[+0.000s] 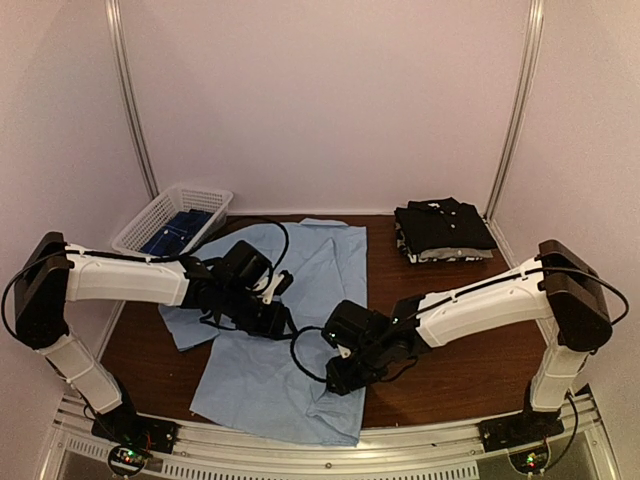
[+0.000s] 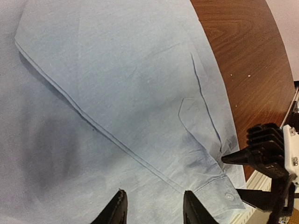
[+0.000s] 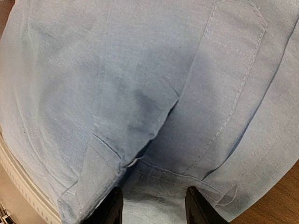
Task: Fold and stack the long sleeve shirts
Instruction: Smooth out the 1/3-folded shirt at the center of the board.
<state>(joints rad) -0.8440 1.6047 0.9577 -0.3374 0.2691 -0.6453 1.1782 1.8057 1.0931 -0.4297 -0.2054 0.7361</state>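
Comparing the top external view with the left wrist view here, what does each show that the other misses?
Only top external: the white basket at far left and the folded dark shirts stacked at far right. Only left wrist: the sleeve cuff and its button, close up. Both: the light blue shirt spread on the wooden table, and the right hand over it.

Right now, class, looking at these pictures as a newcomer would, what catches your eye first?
The blue shirt spread across the middle of the dark table, with the left gripper and right gripper poised open over it. Next come the stack of folded dark shirts at the far right corner and the white basket at the far left.
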